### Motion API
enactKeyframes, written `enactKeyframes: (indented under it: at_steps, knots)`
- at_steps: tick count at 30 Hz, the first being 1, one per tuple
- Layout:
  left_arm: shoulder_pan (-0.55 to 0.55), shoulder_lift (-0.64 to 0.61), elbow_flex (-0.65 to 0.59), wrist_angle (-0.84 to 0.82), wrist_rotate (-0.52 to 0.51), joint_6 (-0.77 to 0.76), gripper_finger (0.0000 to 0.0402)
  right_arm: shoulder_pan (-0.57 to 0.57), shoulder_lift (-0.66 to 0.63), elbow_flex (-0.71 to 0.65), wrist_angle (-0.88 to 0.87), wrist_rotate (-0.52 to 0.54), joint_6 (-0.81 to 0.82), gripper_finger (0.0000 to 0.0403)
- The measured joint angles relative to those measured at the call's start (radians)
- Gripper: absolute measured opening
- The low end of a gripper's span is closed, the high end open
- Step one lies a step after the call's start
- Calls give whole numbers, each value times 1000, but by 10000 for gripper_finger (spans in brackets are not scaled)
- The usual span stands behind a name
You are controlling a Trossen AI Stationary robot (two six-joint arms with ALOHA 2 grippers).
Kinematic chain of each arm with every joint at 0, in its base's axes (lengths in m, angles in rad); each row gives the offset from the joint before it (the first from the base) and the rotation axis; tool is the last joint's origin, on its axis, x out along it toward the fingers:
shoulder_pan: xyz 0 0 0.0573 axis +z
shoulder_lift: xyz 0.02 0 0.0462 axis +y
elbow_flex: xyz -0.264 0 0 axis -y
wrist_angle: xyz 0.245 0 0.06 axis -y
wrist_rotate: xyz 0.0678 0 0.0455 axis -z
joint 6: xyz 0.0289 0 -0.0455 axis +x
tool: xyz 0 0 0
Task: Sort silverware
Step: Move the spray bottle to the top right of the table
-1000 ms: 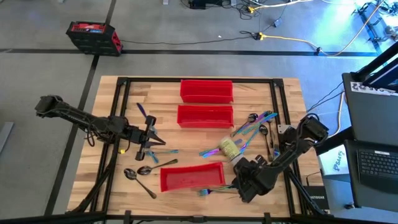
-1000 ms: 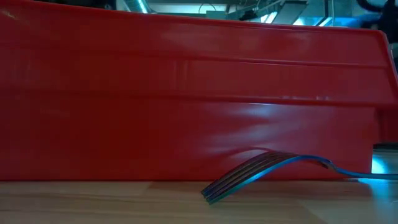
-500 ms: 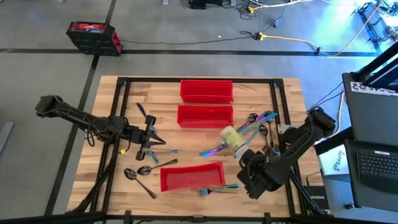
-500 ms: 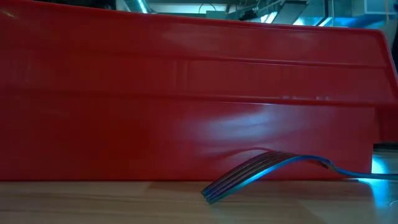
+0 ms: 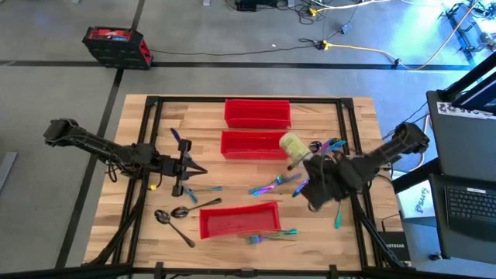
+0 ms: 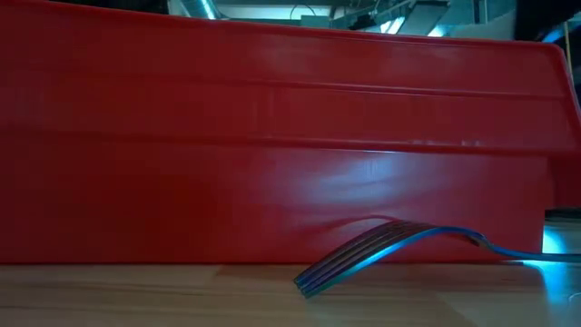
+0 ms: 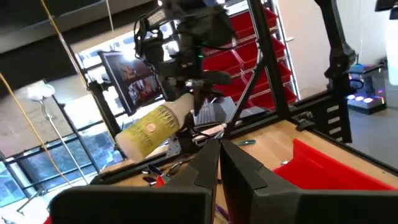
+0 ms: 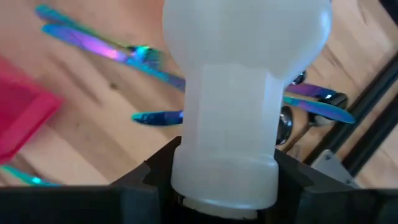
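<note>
Iridescent silverware lies scattered on the wooden table: forks and knives (image 5: 275, 184) in the middle, more pieces (image 5: 327, 146) at the right, two spoons (image 5: 172, 215) at the near left, and a fork (image 5: 271, 235) (image 6: 381, 247) before the near red bin (image 5: 239, 220). My right gripper (image 5: 301, 160) is right of centre, shut on a whitish bottle (image 5: 291, 144) with a yellow label (image 7: 149, 127). My left gripper (image 5: 191, 172) hovers shut at the left, with nothing between its fingers (image 7: 214, 165). My right gripper pinches the bottle's narrower end (image 8: 224, 168) between its two fingers (image 8: 155, 171), one on each side. The fingers come from above, slanting down. The bottle is lifted clear of the table and tilted, its labelled body (image 7: 146, 130) reaching away from the fingers.
Two more red bins (image 5: 257, 112) (image 5: 256, 144) stand at the far middle. A black frame (image 5: 341, 116) runs around the table. A loose teal piece (image 5: 339, 218) lies near the right edge. A laptop (image 5: 469, 203) sits beyond the right edge.
My right gripper has risen and swung from the near edge toward the table's middle and far side. It carried the bottle, which now hangs beside the middle red bin. The silverware has stayed where it lay.
</note>
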Motion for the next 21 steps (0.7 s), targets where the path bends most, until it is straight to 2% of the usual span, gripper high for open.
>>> enactKeyframes:
  at_steps: [5, 9, 13, 17, 21]
  knots:
    - [0, 0, 0, -9, -4, 3, 1, -197, -6, 4, -1, -51, -166, 144]
    - [0, 0, 0, -8, -4, 27, 1, -350, -6, 60, 2, -65, -298, 144]
    - [0, 0, 0, -9, -5, 57, 1, -479, -6, 167, 5, -68, -395, 144]
    - [0, 0, 0, -8, -22, 120, 1, -613, 1, 297, 0, -114, -479, 143]
    - [0, -1, 0, 8, -119, 164, 1, -744, 44, 425, -1, -180, -565, 143]
